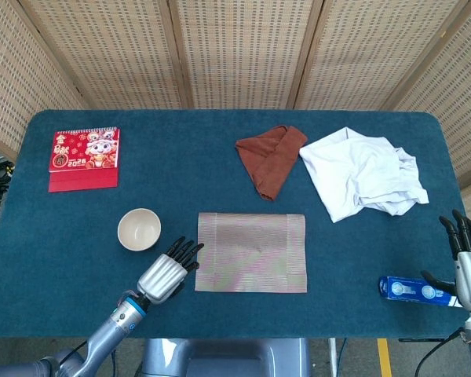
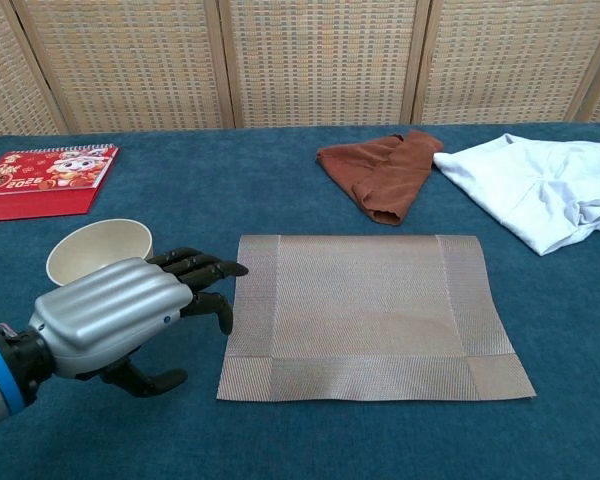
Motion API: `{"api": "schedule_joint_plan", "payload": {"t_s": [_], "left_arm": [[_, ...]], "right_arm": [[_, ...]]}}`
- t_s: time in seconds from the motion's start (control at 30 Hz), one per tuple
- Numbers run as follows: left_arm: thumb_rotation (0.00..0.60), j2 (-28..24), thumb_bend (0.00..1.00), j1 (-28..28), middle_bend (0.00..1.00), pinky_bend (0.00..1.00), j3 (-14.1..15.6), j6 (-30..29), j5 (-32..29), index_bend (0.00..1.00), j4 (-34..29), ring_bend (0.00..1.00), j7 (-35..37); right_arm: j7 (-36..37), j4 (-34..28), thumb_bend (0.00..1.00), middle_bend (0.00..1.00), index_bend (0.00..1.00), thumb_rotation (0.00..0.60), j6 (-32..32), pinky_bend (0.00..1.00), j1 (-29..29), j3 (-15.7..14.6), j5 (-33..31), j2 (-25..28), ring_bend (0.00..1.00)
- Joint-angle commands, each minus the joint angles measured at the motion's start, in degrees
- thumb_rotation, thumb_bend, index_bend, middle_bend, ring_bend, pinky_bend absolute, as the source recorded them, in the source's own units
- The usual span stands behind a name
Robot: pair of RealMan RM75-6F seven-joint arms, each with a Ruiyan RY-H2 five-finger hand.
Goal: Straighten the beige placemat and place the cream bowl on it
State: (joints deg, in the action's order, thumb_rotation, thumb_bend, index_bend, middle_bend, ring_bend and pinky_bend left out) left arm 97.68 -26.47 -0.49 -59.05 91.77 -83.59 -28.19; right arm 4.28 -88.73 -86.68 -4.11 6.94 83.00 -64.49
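Note:
The beige placemat (image 1: 252, 251) (image 2: 370, 314) lies flat in the middle of the blue table, its edges roughly square to the table front. The cream bowl (image 1: 139, 229) (image 2: 95, 248) stands upright to its left, empty. My left hand (image 1: 168, 272) (image 2: 130, 315) hovers low between bowl and placemat, fingers apart and pointing at the mat's left edge, holding nothing. In the chest view it hides part of the bowl. My right hand (image 1: 469, 265) is at the table's right edge, fingers spread upward and empty; the chest view does not show it.
A red calendar (image 1: 84, 159) (image 2: 42, 179) lies at the far left. A rust-brown cloth (image 1: 271, 157) (image 2: 380, 173) and a crumpled white garment (image 1: 363, 173) (image 2: 540, 190) lie behind the mat. A small blue packet (image 1: 409, 288) sits next to the right hand.

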Motion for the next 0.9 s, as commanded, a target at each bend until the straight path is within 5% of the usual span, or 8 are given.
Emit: {"api": "schedule_joint_plan", "payload": {"t_s": [0.03,0.9], "left_arm": [[0.600,1.1,0.34,-0.4,0.00,0.00,0.5,0.2,-0.3,0.34,0.8,0.00,-0.3],[0.600,7.5,0.34,-1.9,0.00,0.00,1.8,-2.1,-0.3,0.37,6.4,0.00,-2.2]], "right_arm": [[0.9,-0.1,0.14,0.00,0.13,0.600,0.1,0.01,0.1,0.3,-0.5,0.5,0.00],[4.8,-1.0,0.14,0.00,0.13,0.600,0.2,0.01,0.5,0.9,-1.0,2.1,0.00]]}}
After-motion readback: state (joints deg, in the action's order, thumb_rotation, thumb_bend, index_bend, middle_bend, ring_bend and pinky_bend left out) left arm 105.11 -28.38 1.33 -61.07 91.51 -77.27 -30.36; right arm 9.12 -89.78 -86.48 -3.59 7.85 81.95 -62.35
